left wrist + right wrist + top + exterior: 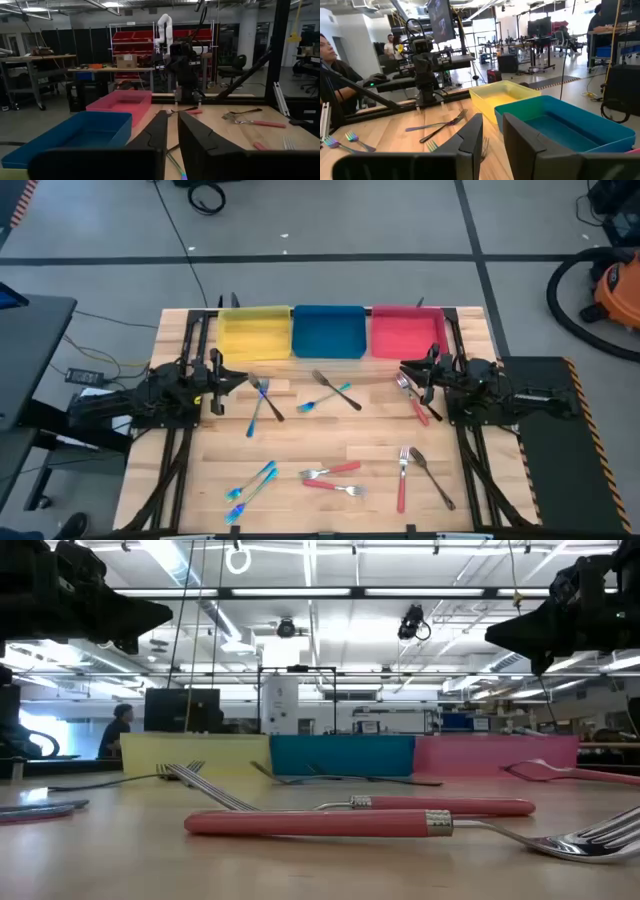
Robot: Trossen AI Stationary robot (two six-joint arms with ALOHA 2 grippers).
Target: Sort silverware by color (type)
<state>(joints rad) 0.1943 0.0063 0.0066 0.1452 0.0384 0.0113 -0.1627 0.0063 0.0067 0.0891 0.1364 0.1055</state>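
The table (330, 450) carries three trays along its far edge: yellow tray (254, 332), blue tray (328, 330), red tray (406, 332). All three appear empty from above; the low view shows only their near walls.

The left gripper (238, 377) hangs near the yellow tray, at the table's left side. The right gripper (408, 370) hangs near the red tray, at the right side. Each wrist view shows its own fingers (160, 130) (472, 132) parted by a narrow gap with nothing between them.

The silverware lies loose on the table, none in a tray. Blue-teal forks (248, 482) lie at the near left, with another blue-teal fork (257, 405) crossed by a dark fork (268, 400) by the left gripper. A dark fork and a teal one cross at centre (335, 392). Red-handled forks (335, 478) lie near centre front; the low view shows them close up, handles nearly parallel. Another red-handled piece and a dark one lie beside the right gripper.

The right wrist view and the low view show people (330, 60) beyond the table.
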